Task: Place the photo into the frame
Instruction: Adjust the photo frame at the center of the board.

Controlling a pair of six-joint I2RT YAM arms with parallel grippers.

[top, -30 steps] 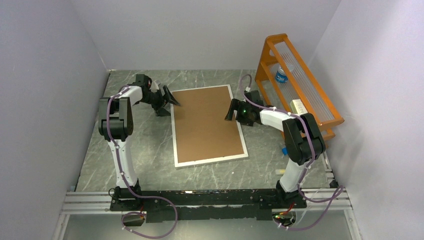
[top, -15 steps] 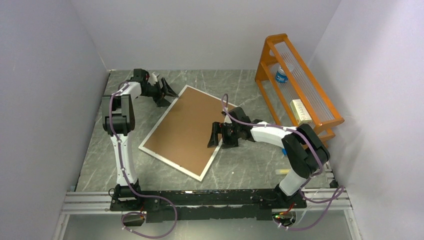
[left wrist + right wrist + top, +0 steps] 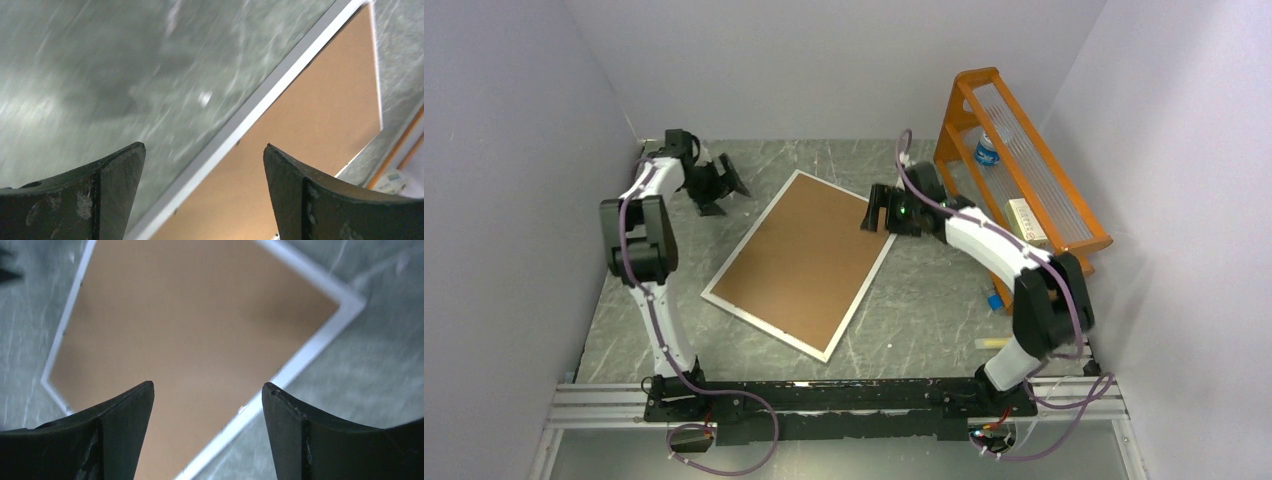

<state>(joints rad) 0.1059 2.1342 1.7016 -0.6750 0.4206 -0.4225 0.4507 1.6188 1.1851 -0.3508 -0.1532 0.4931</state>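
Now 1 frame back up; L pincer & R pincer both wide, empty

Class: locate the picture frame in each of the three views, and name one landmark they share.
Top external: the frame lies tilted at centre, brown back up.
Left wrist: the frame fills the right side, edge running diagonally.
Right wrist: the frame fills the upper centre.
Shared landmark: grey marbled table around it.
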